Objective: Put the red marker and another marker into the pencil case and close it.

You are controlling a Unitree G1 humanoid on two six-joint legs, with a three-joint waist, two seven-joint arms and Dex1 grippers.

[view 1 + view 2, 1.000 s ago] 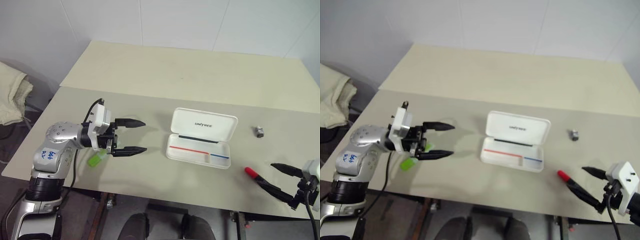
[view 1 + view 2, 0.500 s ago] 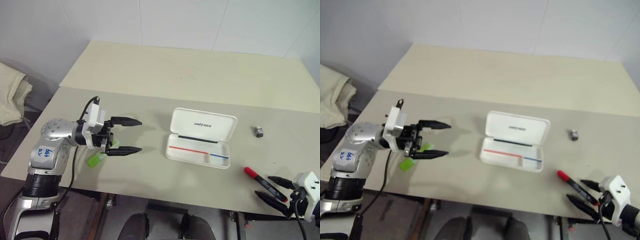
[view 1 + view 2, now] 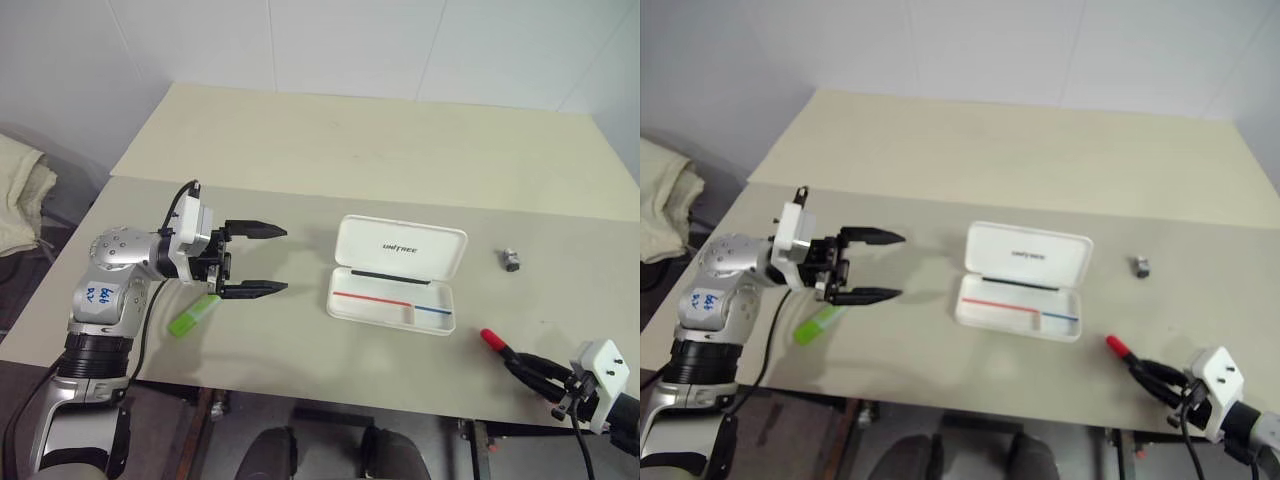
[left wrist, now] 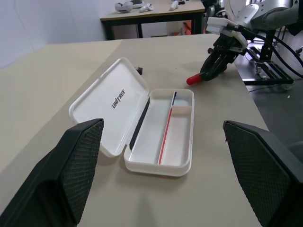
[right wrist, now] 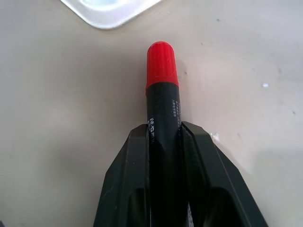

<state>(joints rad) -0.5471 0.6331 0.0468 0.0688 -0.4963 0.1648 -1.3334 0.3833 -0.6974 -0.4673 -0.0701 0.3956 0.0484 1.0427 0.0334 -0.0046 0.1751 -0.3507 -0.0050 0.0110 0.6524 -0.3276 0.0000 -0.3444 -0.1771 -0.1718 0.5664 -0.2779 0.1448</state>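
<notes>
The case lies open mid-bench, smooth white plastic with rounded corners, "UNITREE" printed inside its lid. The right claw pinches the red marker at the bench's near right. The left claw gapes wide above the translucent green highlighter.

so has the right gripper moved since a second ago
Yes. The right gripper has dropped and shut on the red marker, beside the unmoved pencil case.

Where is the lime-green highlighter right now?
In the left eye view, the lime-green highlighter lies on the table near its front-left edge, just below the open left gripper, left of the pencil case.
</notes>
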